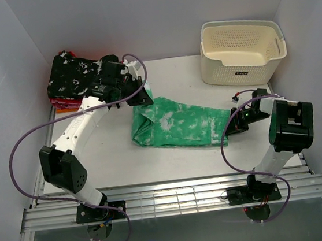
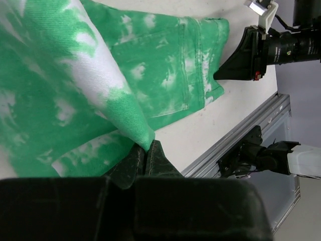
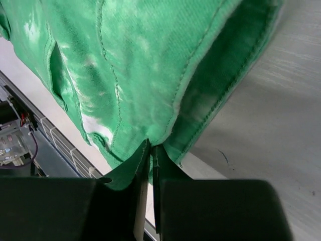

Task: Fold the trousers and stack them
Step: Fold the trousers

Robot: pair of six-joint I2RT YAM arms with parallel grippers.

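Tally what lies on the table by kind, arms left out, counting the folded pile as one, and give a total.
trousers: 1
pile of folded clothes: 1
basket: 1
total: 3

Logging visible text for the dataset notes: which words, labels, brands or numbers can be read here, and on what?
No text here can be read.
The basket has a small dark label on its front wall, but the lettering is too small to read.
The trousers show no print or tag in any view.
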